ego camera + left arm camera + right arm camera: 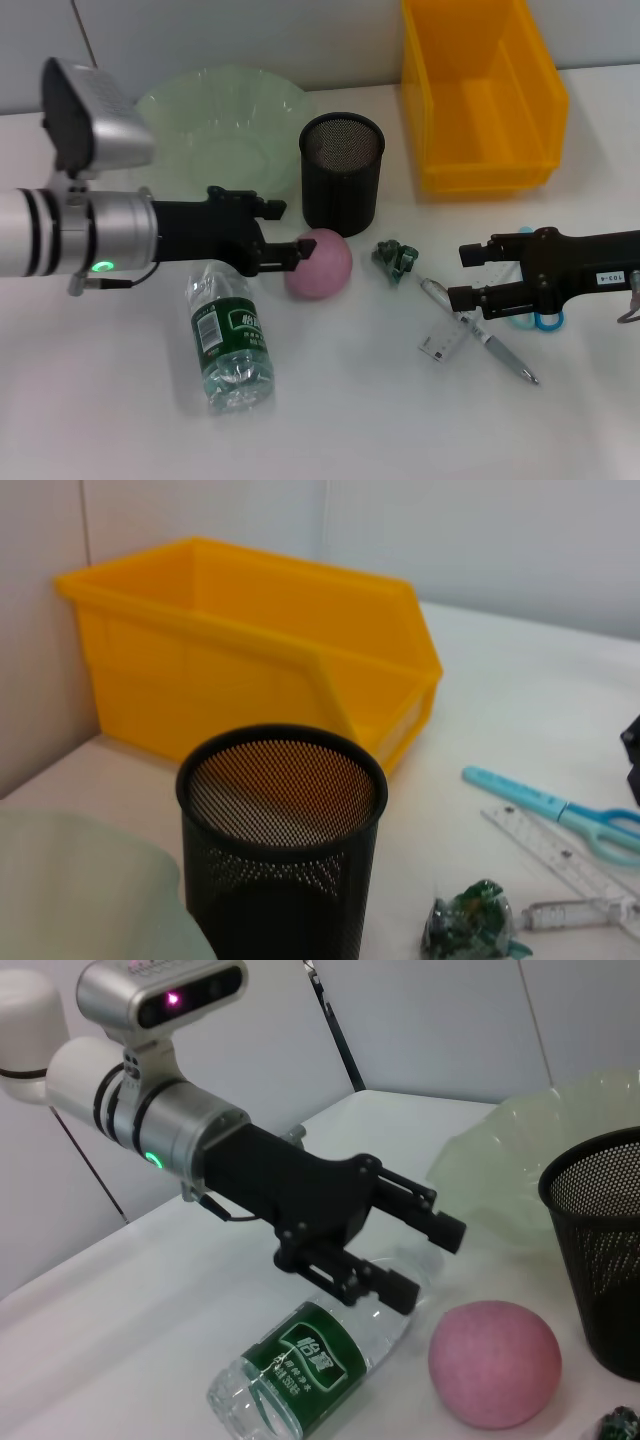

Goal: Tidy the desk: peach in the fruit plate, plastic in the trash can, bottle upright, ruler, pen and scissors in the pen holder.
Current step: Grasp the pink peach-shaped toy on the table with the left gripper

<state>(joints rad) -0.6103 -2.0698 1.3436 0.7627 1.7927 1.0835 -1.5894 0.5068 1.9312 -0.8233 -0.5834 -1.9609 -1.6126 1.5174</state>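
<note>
The pink peach point(320, 263) point(493, 1362) rests on the desk in front of the black mesh pen holder point(342, 170) point(282, 830). My left gripper point(295, 228) point(430, 1260) is open just left of the peach, above the neck of the lying bottle point(232, 340) point(300, 1370). Behind it stands the green fruit plate point(215, 130). Crumpled green plastic point(395, 258) point(465, 920) lies right of the peach. My right gripper point(458, 275) hovers open over the pen point(480, 335), the clear ruler point(445, 338) and the blue scissors point(540, 320). The yellow trash can point(480, 90) stands at the back right.
A wall runs close behind the plate and the yellow bin. Bare white desk lies in front of the bottle and between the bottle and the pen.
</note>
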